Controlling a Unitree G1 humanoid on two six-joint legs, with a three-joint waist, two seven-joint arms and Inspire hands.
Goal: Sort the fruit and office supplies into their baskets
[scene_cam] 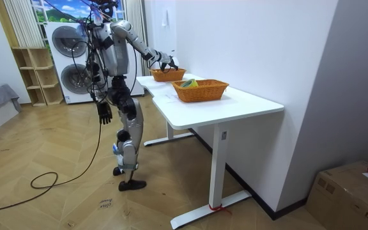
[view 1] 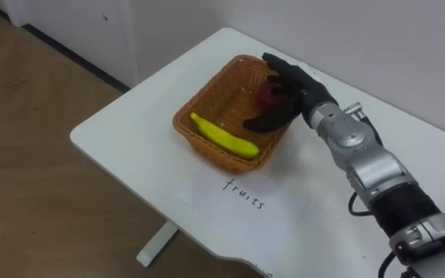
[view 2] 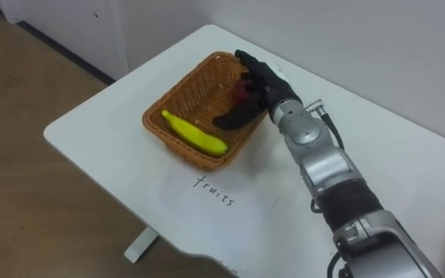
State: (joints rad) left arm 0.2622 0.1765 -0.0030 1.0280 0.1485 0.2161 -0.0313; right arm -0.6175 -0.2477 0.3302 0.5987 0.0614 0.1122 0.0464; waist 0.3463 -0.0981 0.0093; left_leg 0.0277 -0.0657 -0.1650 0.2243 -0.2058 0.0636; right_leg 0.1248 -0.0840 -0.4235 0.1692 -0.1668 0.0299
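I have my right hand (view 1: 300,89) opening round a red fruit (view 1: 269,96) inside the fruit basket (view 1: 209,91), banana (view 1: 222,137) already sorted, release now under way.

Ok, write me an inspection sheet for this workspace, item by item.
Surface: white table, set against a wall.
Job's things: wicker basket holds a banana and a red fruit; second basket holds yellow-green items, too small to identify.
Clutter: paper sheet with handwriting, in front of the wicker basket.
Robot hands: right robot hand inside the wicker basket, opening round the red fruit; left robot hand hangs at the robot's side.
Cables: nothing seen besides the robot's own.
Surroundings: washing machines, wooden shelf, cardboard box, wood floor.
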